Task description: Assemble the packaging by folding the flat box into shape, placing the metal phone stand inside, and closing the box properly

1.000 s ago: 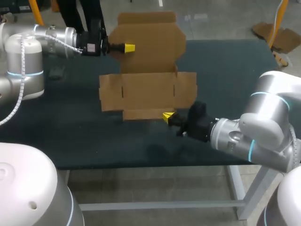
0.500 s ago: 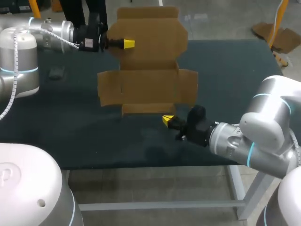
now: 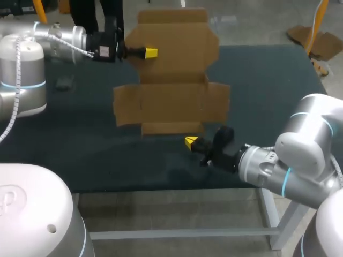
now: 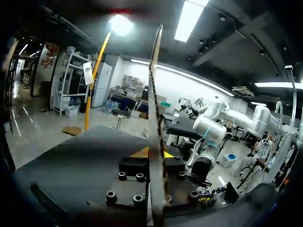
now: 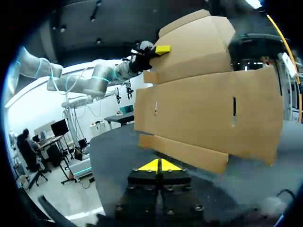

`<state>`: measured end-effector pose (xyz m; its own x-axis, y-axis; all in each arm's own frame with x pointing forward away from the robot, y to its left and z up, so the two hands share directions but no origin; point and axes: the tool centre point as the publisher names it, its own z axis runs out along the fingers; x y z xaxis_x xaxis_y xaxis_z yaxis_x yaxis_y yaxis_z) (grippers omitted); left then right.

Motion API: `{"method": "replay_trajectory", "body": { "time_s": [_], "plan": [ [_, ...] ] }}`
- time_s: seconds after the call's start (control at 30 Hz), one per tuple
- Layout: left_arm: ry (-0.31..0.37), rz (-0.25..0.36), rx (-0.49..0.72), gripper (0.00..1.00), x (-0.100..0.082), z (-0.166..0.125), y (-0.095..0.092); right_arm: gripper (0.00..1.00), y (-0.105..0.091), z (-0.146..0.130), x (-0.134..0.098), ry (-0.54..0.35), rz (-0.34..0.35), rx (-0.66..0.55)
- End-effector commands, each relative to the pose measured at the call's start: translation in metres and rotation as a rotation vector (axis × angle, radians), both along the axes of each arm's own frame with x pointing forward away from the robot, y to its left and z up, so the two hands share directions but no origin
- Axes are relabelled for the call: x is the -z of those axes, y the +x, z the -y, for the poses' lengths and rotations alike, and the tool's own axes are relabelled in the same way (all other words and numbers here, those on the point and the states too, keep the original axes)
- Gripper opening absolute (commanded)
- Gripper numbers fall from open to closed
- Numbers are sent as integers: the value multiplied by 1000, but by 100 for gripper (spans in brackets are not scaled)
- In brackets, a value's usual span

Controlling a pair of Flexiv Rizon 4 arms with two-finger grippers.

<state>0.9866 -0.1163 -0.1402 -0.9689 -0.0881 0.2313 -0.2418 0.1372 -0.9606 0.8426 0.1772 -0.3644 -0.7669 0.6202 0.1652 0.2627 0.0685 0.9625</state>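
Observation:
The flat brown cardboard box (image 3: pixel 174 80) lies unfolded across the middle of the dark table, with its far panel raised. My left gripper (image 3: pixel 151 52) is shut on the left edge of that far panel. In the left wrist view the cardboard (image 4: pixel 155 94) shows edge-on, rising from between the fingers of that gripper (image 4: pixel 154 153). My right gripper (image 3: pixel 190 142) is shut with nothing in it, just in front of the box's near flap and not touching it. In the right wrist view the box (image 5: pixel 208 109) spreads ahead of the shut yellow tips (image 5: pixel 160 165). I see no metal phone stand for certain.
A small dark object (image 3: pixel 65 82) lies on the table at the left, under my left arm. The table's front edge (image 3: pixel 177 186) runs close behind my right gripper. Bare table surface lies to the right of the box.
My right gripper has drawn back from the near flap toward the table's front edge. The box and my left gripper have shifted slightly to the right.

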Motion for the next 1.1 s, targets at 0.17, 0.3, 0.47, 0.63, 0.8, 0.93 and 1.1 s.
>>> {"method": "replay_trajectory", "body": {
  "time_s": [0.17,0.3,0.47,0.63,0.8,0.93,1.1],
  "plan": [
    [-18,-27,14,0,14,-1,12,0,1,-10,7,-5,10,17],
    [-27,-40,16,0,21,-3,18,0,3,-16,12,-7,7,18],
    [-35,-30,13,0,27,-5,26,0,8,-25,18,-20,9,19],
    [-45,-3,19,0,28,-6,27,0,16,-35,26,-24,13,26],
    [-39,15,13,0,31,-8,29,0,26,-42,38,-25,11,49],
    [-39,14,11,0,36,-9,33,0,33,-44,42,-30,16,76],
    [-46,16,15,0,39,-11,34,0,42,-45,43,-26,27,107]
  ]
}}
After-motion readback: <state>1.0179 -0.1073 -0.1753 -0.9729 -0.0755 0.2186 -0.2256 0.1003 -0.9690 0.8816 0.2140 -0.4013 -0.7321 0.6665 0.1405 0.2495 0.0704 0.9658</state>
